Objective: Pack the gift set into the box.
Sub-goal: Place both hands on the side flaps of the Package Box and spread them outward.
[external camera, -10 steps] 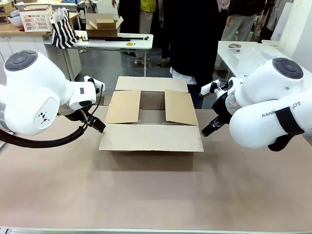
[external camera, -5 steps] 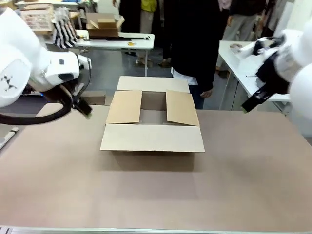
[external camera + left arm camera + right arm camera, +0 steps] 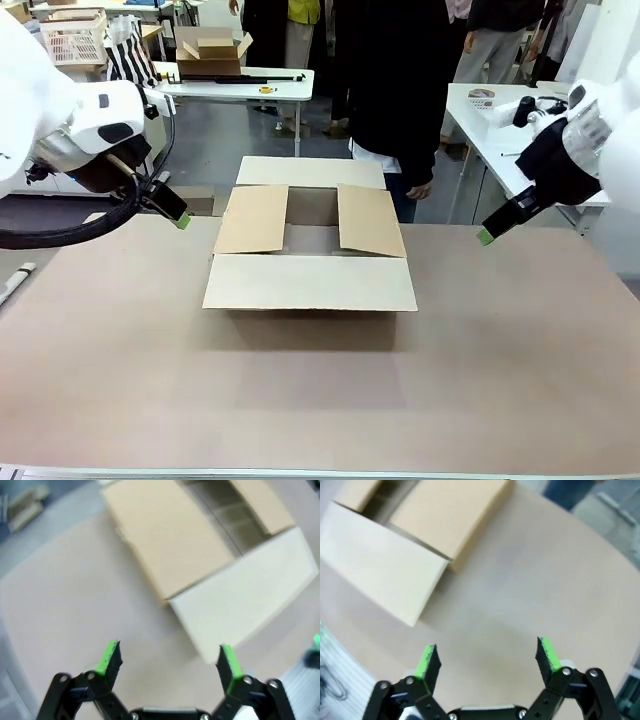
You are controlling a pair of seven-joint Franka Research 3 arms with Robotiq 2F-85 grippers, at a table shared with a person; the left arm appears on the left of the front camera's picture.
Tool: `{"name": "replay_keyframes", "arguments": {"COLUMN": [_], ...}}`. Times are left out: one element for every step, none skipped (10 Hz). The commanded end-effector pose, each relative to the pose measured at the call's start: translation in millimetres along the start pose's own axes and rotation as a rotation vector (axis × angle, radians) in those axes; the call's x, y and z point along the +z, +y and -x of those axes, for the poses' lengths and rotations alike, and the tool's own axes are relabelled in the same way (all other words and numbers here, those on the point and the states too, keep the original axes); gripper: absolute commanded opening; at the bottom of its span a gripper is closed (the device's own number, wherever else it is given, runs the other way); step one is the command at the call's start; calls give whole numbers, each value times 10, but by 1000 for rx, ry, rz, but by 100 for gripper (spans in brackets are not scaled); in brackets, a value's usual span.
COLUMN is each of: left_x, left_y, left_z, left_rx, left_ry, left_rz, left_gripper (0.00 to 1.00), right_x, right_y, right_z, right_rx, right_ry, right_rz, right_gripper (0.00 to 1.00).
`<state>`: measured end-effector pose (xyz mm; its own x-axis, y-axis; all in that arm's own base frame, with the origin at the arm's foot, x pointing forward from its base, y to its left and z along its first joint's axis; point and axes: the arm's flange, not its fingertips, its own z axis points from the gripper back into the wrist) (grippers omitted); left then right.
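1. The white left arm (image 3: 95, 125) and white right arm (image 3: 590, 140) have swung up and outward. A second ago they crouched close against the sides of the large brown corrugated cardboard box (image 3: 310, 283), which has not shifted.
2. The brown table (image 3: 320, 400) carries the box at its middle. A person in dark clothes (image 3: 395, 90) stands just behind it.
3. The box's two side flaps lie folded inward with a gap between them, while the near and far flaps spread outward.
4. The gap is shadowed and blurred, so I cannot tell whether the gift set lies inside.
5. The left gripper (image 3: 178, 218) hangs left of the box and the right gripper (image 3: 486, 235) to its right. Both are well apart from the box, with fingers spread and nothing between them.
6. The retreat suggests the side flaps are done. The two long flaps likely remain.
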<state>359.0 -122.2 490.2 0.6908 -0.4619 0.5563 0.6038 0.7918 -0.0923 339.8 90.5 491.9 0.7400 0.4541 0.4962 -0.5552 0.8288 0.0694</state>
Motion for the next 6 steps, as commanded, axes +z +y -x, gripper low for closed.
{"name": "replay_keyframes", "arguments": {"left_x": [251, 266, 247, 192, 129, 95], "left_y": [403, 503, 597, 688, 732, 765], "left_z": [122, 199, 279, 367, 402, 422], "left_rx": [30, 25, 37, 60, 122, 181], "left_ry": [-37, -26, -83, -159, -172, -207], "left_rz": [572, 732, 876, 967, 984, 941], "left_gripper": [100, 100, 100, 100, 100, 100], "right_x": [170, 201, 238, 248, 210, 150], "right_y": [-412, -549, -700, -817, -847, -839], "right_z": [270, 312, 382, 444, 443, 414], "right_rx": [-244, -386, -478, -551, -580, -547], "right_ry": [-126, -139, -225, -338, -371, -376], "right_rz": [-577, -681, -798, -879, -886, -834], "right_gripper": [100, 100, 100, 100, 100, 100]}}
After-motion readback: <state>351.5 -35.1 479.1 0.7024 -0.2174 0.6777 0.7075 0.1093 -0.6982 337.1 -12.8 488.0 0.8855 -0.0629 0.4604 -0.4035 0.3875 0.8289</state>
